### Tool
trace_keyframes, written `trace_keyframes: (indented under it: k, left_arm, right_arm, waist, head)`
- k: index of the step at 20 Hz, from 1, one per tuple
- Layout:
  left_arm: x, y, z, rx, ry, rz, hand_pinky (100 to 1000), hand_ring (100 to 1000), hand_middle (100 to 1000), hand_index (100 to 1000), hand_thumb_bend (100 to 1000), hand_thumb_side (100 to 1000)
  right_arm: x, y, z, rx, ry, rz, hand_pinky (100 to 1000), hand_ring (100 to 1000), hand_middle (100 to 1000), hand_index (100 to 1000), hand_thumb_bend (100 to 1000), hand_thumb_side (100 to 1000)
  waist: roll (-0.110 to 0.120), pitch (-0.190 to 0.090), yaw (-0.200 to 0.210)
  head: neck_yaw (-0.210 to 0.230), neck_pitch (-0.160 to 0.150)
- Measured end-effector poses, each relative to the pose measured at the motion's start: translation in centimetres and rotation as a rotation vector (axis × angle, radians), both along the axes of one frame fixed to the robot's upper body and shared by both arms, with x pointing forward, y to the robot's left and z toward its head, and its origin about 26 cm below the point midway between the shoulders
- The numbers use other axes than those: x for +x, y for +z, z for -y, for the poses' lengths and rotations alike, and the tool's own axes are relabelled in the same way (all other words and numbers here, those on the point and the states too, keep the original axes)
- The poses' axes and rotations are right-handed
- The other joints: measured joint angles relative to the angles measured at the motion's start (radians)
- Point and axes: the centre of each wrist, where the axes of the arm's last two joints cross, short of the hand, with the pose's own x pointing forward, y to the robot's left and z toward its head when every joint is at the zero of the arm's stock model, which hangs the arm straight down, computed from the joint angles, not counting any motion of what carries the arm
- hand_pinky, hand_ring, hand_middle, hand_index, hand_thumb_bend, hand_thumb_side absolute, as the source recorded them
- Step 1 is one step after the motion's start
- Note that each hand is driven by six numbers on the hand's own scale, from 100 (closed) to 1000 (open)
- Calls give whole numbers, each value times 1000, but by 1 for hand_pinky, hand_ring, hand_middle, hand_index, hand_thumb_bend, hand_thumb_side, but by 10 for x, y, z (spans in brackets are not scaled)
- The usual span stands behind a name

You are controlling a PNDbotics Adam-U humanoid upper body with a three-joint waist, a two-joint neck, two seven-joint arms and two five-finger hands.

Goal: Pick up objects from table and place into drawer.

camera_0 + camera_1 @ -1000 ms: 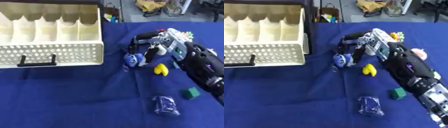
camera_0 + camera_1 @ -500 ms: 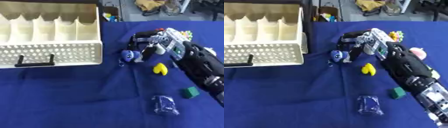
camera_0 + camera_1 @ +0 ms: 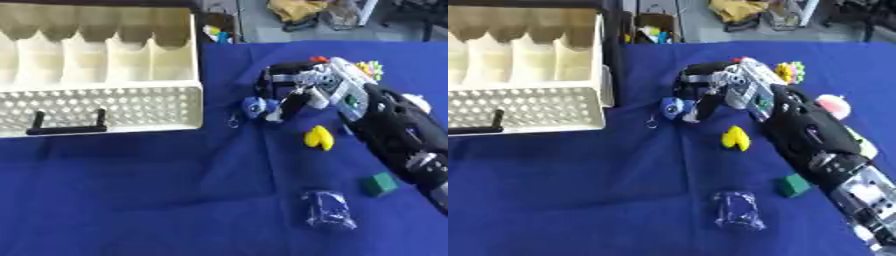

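My right hand [image 3: 293,87] reaches in from the right with its fingers curled round a small blue toy [image 3: 255,106] that has a thin ring lying beside it. The toy rests on the cloth just off the right front corner of the cream drawer [image 3: 105,102], which lies open at the upper left with several empty compartments. On the blue cloth lie a yellow piece [image 3: 318,137], a green cube [image 3: 380,183] and a dark blue packet [image 3: 328,209]. A pink and white ball [image 3: 834,105] and a spiky yellow-green toy [image 3: 790,71] lie beyond my arm. My left hand shows in neither view.
The drawer has a black handle [image 3: 68,129] on its perforated front wall. Past the table's far edge there is clutter on the floor [image 3: 302,10]. The blue cloth [image 3: 131,200] is bare at the lower left.
My right hand has shifted the blue toy a little across the cloth. The loose items on the cloth have stayed put.
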Motion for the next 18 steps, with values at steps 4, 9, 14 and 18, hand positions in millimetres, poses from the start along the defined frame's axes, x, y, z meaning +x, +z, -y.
trace_keyframes:
  k: [4, 9, 14, 18]
  left_arm:
    - [0, 0, 0, 0, 0, -1, 557, 706, 624, 770, 571, 1000]
    - [0, 0, 0, -2, 2, -2, 558, 706, 625, 770, 569, 1000]
    - [0, 0, 0, -4, 2, -4, 559, 706, 625, 769, 570, 1000]
    - [0, -2, -1, -5, 5, -9, 560, 706, 626, 767, 567, 1000]
  right_arm:
    - [0, 0, 0, 16, -6, 4, 533, 711, 424, 533, 221, 176]
    - [0, 1, -1, 41, -14, 1, 510, 702, 406, 513, 193, 147]
    - [-3, 6, -5, 60, -6, 9, 508, 699, 399, 504, 179, 154]
    - [-6, 17, -5, 63, 11, 35, 514, 701, 396, 499, 163, 168]
  waist:
    - [0, 1, -1]
    - [0, 1, -6]
    - [0, -2, -8]
    - [0, -11, -17]
  head:
    - [0, 0]
    - [0, 0]
    - [0, 0]
    - [2, 0]
